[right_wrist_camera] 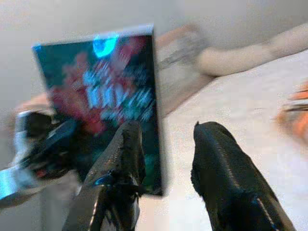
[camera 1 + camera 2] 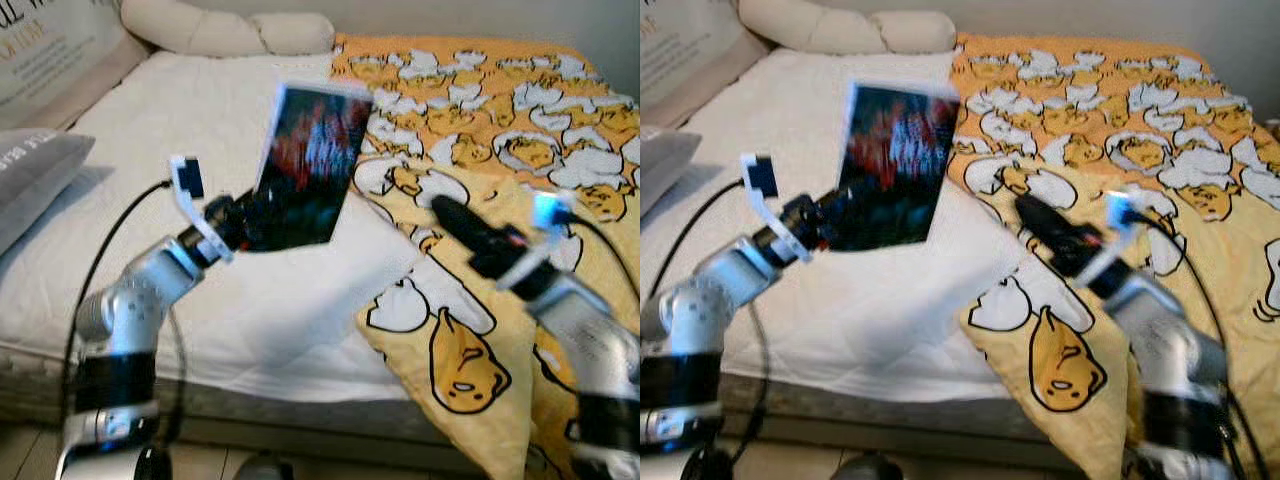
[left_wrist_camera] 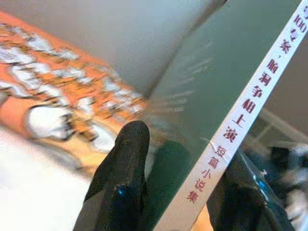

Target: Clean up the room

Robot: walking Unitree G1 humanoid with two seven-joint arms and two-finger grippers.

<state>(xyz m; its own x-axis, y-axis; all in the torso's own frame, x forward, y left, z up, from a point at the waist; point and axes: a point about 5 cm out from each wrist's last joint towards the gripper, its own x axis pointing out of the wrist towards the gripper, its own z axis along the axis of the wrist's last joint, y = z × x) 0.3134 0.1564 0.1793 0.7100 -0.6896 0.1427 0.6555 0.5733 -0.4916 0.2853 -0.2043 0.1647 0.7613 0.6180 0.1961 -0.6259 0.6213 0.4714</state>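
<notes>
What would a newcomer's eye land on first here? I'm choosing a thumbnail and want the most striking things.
First, the dark book with a red and blue cover, held upright above the white bed sheet by the left end effector, which grips its lower edge. Next, the orange blanket printed with egg cartoons, spread over the bed's right side. The right end effector hovers open over that blanket, pointing at the book.

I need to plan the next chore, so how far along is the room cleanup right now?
Early, it seems. Done: nothing looks put away. In hand: the left hand is shut on a book, held upright above the white sheet; the right hand hovers open beside it, over the yellow blanket. Left: the book needs a home, and the blanket lies rumpled with a corner folded back.
</notes>
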